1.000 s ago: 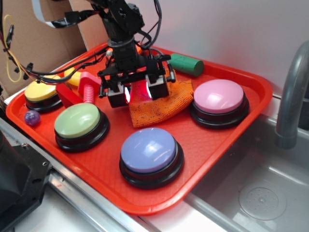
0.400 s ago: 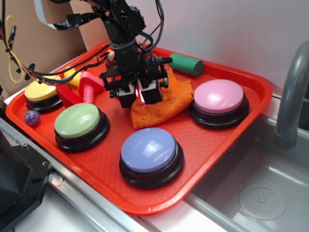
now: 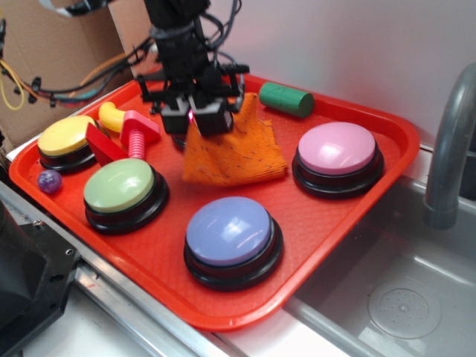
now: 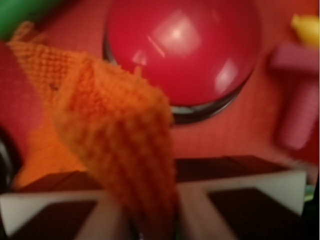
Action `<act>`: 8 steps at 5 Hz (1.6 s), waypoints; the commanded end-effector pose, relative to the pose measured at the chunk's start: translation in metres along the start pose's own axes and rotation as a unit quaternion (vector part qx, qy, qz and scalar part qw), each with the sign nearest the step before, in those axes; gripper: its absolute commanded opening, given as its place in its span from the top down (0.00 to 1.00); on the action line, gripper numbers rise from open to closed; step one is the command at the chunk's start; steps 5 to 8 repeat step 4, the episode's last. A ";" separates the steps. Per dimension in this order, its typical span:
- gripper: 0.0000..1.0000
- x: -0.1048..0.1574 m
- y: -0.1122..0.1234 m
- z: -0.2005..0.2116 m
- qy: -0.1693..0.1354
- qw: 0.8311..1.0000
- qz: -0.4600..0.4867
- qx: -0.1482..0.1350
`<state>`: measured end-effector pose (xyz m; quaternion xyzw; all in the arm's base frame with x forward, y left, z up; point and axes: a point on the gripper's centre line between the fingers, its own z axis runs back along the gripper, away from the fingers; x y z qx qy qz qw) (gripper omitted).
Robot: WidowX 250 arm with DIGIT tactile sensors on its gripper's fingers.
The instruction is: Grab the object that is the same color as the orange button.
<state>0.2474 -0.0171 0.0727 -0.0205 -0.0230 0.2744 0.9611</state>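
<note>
Everything is placed on a red tray (image 3: pixel 357 245), used here as the landmark. At its left edge a yellow button (image 3: pixel 65 137) and a small purple ball (image 3: pixel 49 181) are seen, with a green button (image 3: pixel 119 186) just beside them. A red plastic bolt (image 3: pixel 132 134) lies behind that. Near the tray's middle, the orange cloth (image 3: pixel 230 152) is pinched at one corner by the clenched end effector (image 3: pixel 199 119) and drawn upward, its lower edge on the tray. A red button (image 4: pixel 182 47) sits close behind it in the wrist view. A blue button (image 3: pixel 230 232) occupies the front, a green cylinder (image 3: pixel 286 99) the back, a pink button (image 3: pixel 337 149) the right. Beyond the tray's right edge a steel sink (image 3: pixel 401 305) and faucet (image 3: pixel 450 141) are visible.
</note>
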 end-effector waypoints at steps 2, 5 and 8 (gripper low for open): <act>1.00 -0.003 0.019 0.088 0.000 0.977 -0.214 0.010; 1.00 -0.008 0.030 0.101 0.007 0.971 -0.240 0.017; 1.00 -0.008 0.030 0.101 0.007 0.971 -0.240 0.017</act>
